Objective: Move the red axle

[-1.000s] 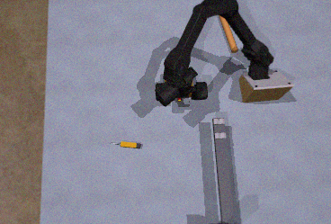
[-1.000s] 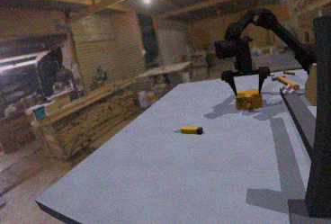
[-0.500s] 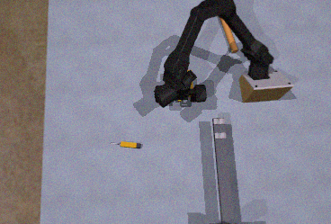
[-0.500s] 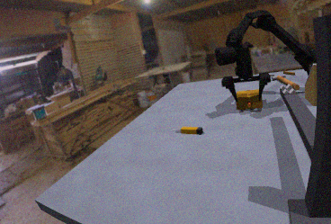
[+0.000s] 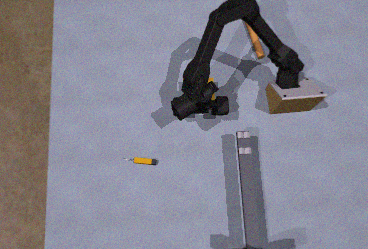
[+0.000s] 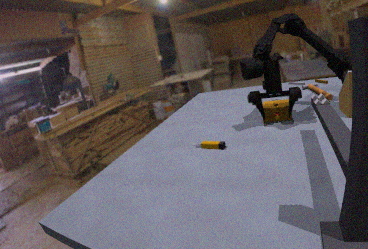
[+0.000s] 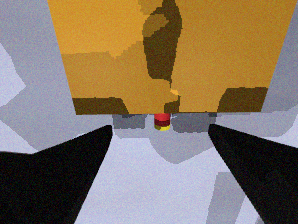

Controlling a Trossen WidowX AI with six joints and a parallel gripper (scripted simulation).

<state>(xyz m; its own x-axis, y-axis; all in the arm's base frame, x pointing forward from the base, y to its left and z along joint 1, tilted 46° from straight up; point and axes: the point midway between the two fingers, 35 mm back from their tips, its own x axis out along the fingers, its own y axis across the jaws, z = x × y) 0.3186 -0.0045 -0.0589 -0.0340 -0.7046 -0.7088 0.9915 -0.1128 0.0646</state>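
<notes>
The beam is a yellow block (image 5: 213, 96) (image 6: 276, 105) (image 7: 225, 55) standing on the table under the arm's hand. The red axle (image 6: 277, 114) (image 7: 161, 119) is in it, with a short red end and yellow tip sticking out of the near face; the rest is hidden inside. My gripper (image 6: 278, 119) (image 7: 160, 129) is open and empty, its fingers spread on either side of the axle's end, just off the face in the wrist view. Whether a finger touches the beam cannot be told. The pale V-blocks (image 5: 242, 135) (image 6: 319, 99) sit at the far end of the long grey bracket (image 5: 251, 193) (image 6: 332, 130), empty.
A yellow-handled tool (image 5: 145, 161) (image 6: 213, 145) lies left of the bracket. A wooden handle (image 5: 255, 42) (image 6: 320, 92) lies behind, under the arm in the top view. The arm's base block (image 5: 295, 104) stands to the right. A dark upright (image 6: 357, 138) rises at the bracket's near end.
</notes>
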